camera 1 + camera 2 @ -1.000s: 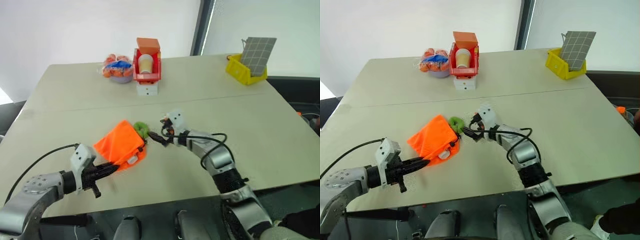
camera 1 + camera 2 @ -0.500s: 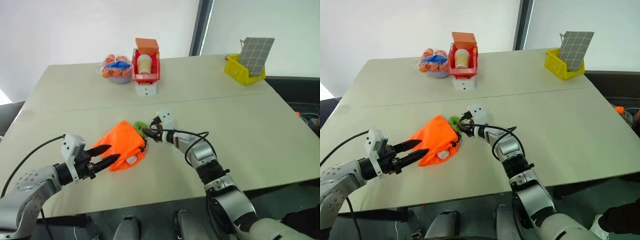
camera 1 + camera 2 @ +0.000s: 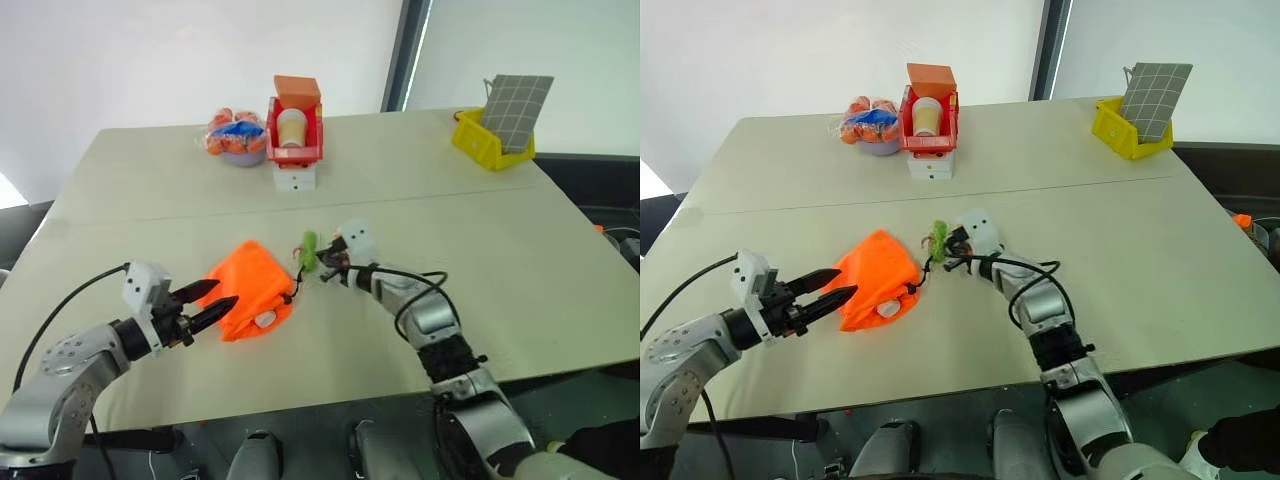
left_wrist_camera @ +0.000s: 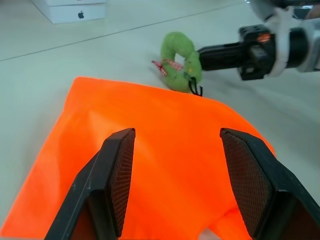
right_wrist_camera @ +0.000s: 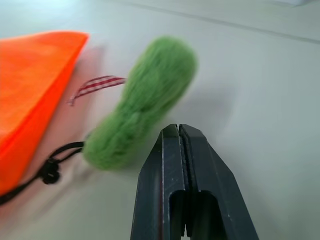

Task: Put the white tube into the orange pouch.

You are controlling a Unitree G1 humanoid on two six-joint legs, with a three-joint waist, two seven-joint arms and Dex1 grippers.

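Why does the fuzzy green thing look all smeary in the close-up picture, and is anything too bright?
Right wrist view: the green tag is soft and smeared at its edges, while the shut right gripper is sharper. Left wrist view: the orange pouch and the tag look crisp. Left eye view: the wall behind the table is washed out bright.

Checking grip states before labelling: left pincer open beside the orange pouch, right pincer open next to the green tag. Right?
Not quite. The right pincer is shut, its fingers pressed together beside the green tag, as the right wrist view shows. The left pincer is indeed open, at the orange pouch.
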